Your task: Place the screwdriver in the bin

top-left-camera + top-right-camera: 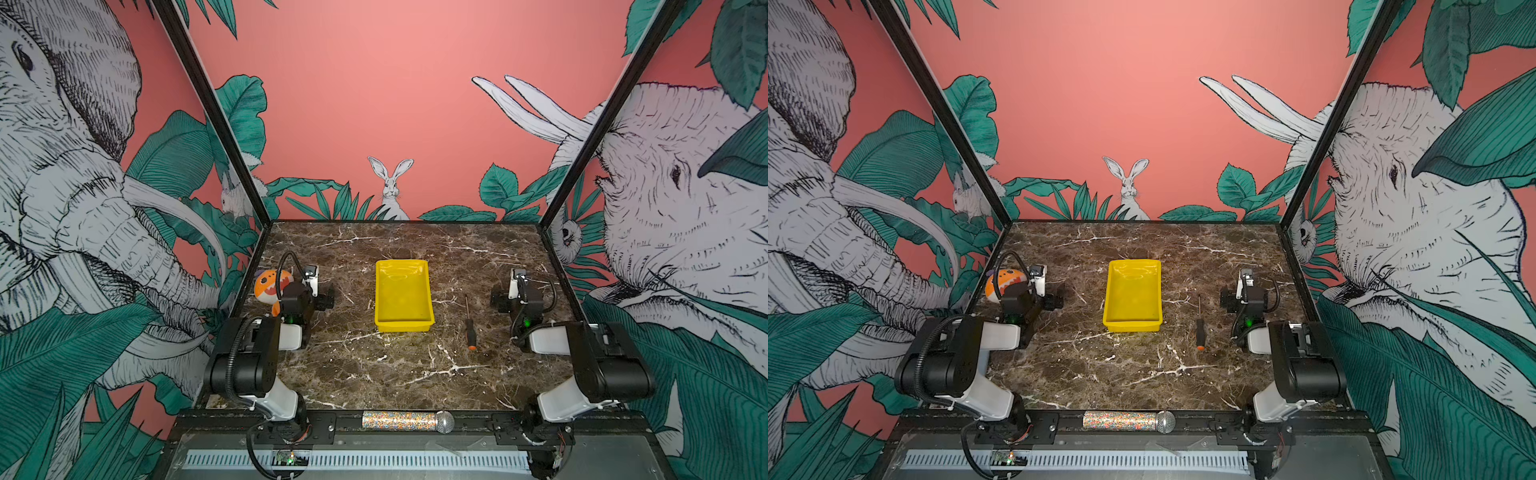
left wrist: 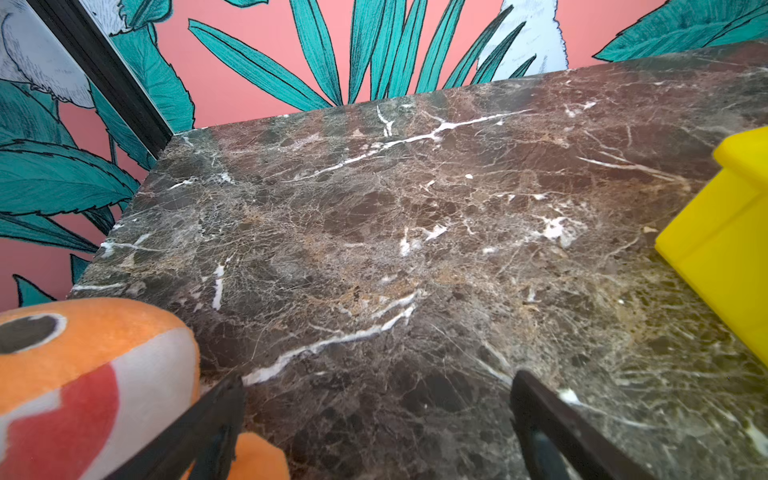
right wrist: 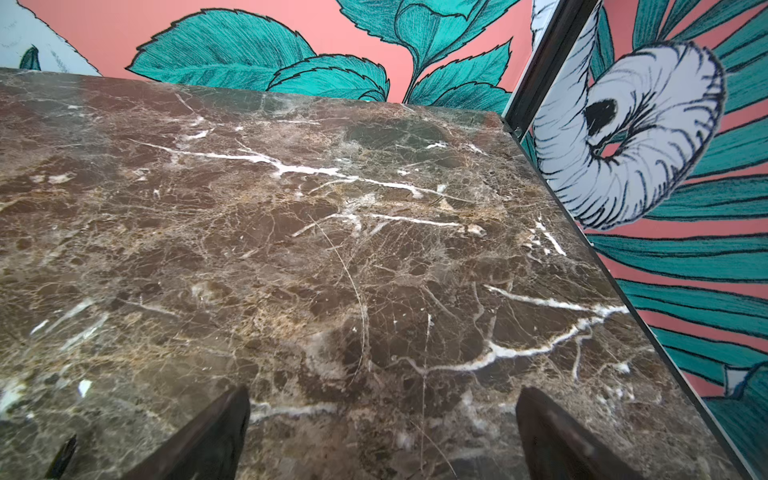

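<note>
Yellow bin (image 1: 404,296) empty mid-worktop, screwdriver (image 1: 469,328) still loose on the marble, both arms idle.

Screwdriver lies at about 4 o'clock from the bin, just beside it and not touching, shaft toward 12, orange end toward 6; same in both top views (image 1: 1200,326). Right gripper (image 3: 382,432) sits at 3 o'clock from the screwdriver, clear of it, fingers (image 3: 216,436) spread wide over bare worktop (image 3: 291,249), holding nothing. Left gripper (image 2: 376,428) is at 9 o'clock from the bin, fingers (image 2: 552,428) also wide and empty, an orange plush (image 2: 83,374) right beside one finger; contact can't be told. Bin corner (image 2: 727,249) shows in the left wrist view. Glittery microphone (image 1: 407,421) lies on the front rail at 6 o'clock.
</note>
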You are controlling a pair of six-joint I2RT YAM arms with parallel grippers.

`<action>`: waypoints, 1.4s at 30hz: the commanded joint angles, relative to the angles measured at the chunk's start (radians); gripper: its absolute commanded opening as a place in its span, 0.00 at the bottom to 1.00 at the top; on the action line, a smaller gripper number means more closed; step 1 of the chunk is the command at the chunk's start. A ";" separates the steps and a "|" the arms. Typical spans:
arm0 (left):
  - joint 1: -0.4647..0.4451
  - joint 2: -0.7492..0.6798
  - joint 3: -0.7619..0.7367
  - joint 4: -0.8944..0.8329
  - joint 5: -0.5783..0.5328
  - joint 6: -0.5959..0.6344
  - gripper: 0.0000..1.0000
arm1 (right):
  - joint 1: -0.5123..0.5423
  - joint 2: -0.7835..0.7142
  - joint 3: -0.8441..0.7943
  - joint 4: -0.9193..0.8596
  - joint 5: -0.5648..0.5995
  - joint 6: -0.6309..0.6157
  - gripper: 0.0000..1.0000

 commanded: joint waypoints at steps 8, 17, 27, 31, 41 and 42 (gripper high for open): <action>-0.001 -0.019 -0.006 0.020 0.003 0.016 1.00 | 0.002 -0.002 0.003 0.049 0.008 0.007 0.99; -0.001 -0.019 -0.004 0.018 0.004 0.015 1.00 | 0.001 -0.002 0.004 0.048 0.008 0.008 0.99; -0.001 -0.019 0.000 0.008 0.003 0.012 1.00 | 0.001 -0.002 0.003 0.048 0.008 0.006 0.99; 0.000 -0.017 0.013 -0.013 -0.042 -0.003 1.00 | 0.002 -0.002 0.003 0.048 0.008 0.007 0.99; -0.001 -0.018 0.011 -0.013 -0.042 -0.003 1.00 | 0.002 -0.002 0.004 0.048 0.008 0.007 0.99; -0.001 -0.019 0.011 -0.011 -0.041 -0.004 1.00 | 0.002 -0.002 0.003 0.049 0.008 0.007 0.99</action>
